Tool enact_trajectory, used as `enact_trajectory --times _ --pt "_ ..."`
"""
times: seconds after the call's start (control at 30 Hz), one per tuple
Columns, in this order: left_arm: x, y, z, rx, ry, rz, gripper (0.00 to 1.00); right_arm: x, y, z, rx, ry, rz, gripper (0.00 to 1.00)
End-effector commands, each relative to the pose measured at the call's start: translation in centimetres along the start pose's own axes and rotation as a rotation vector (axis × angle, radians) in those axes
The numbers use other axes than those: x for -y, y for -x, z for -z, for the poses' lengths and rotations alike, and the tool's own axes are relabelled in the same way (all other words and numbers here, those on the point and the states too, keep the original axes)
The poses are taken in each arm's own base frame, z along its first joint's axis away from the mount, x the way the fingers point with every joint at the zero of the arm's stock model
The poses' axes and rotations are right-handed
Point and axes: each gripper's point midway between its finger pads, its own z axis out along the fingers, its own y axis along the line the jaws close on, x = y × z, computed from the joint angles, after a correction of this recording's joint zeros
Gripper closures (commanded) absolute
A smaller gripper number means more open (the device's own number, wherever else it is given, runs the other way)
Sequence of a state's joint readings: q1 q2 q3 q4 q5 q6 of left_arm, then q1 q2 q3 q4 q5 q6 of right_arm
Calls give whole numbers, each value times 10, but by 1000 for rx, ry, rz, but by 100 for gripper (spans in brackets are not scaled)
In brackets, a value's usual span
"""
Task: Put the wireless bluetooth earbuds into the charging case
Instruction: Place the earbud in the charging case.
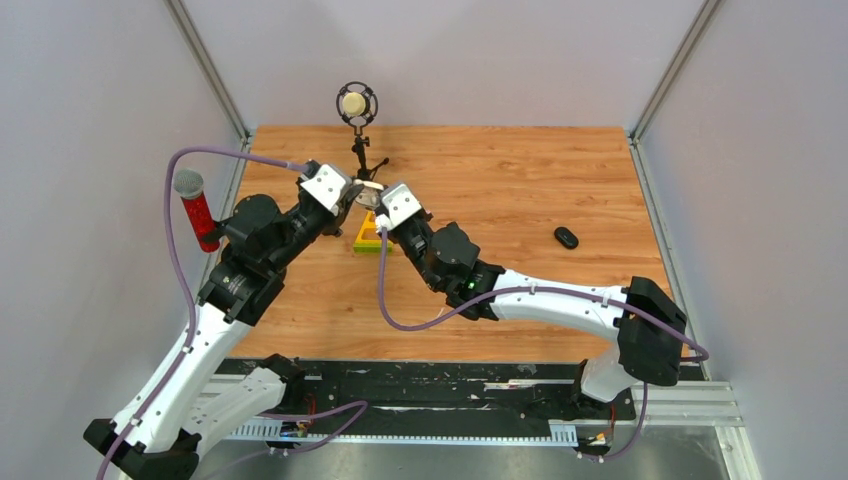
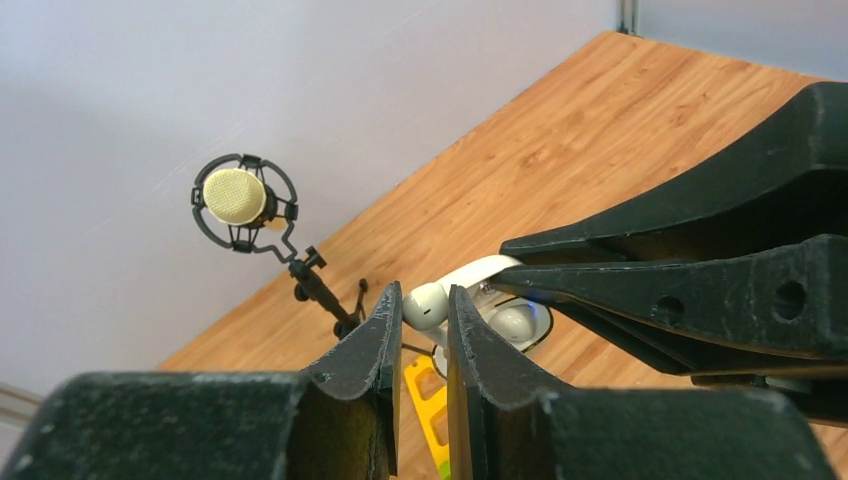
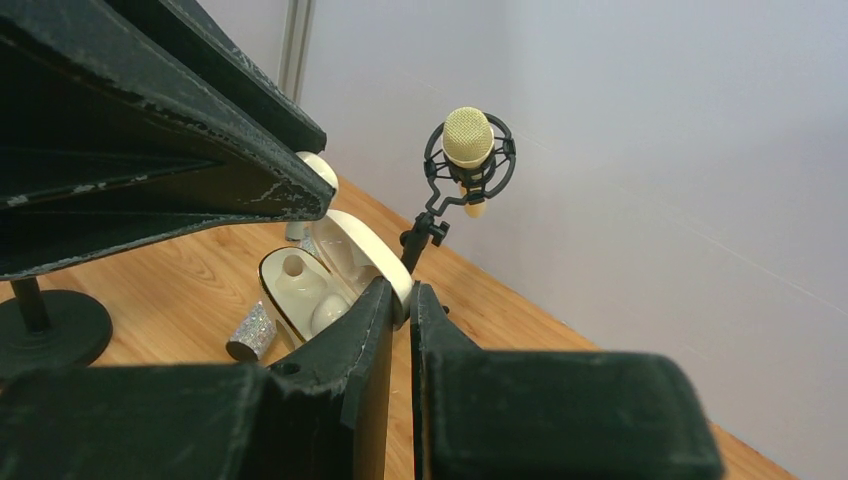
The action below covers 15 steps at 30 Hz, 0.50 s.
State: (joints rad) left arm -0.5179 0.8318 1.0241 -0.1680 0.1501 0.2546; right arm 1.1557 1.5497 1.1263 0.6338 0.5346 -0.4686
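Left hand (image 2: pixel 422 300) pinching earbud (image 2: pixel 426 308) stem-down, right hand (image 3: pixel 400 290) clamped on open charging case (image 3: pixel 300 288) lid

The left arm (image 1: pixel 235 270) is extended from its base at the near left, up and to the right, toward the far middle of the scene. The right arm (image 1: pixel 560 300) is extended from the near right, first leftward and then toward the far side, bent at the elbow. The two grippers are held tip to tip. The left gripper (image 2: pixel 423 296) is seen with its jaws nearly together, an earbud (image 2: pixel 428 309) pinched between the fingertips. The right gripper (image 3: pixel 400 292) is clamped narrowly on the open lid of the charging case (image 3: pixel 300 285).
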Motion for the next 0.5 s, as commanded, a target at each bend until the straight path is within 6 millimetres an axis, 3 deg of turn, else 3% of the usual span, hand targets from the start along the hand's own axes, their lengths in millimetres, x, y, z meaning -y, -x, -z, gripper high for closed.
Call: enact_trajectory --times 0.0,0.47 --pt "-7 9 2 14 45 22 100 13 29 1 72 -51 -33 100" --pt "0 1 -2 -6 15 35 100 8 32 2 82 -42 -14 100"
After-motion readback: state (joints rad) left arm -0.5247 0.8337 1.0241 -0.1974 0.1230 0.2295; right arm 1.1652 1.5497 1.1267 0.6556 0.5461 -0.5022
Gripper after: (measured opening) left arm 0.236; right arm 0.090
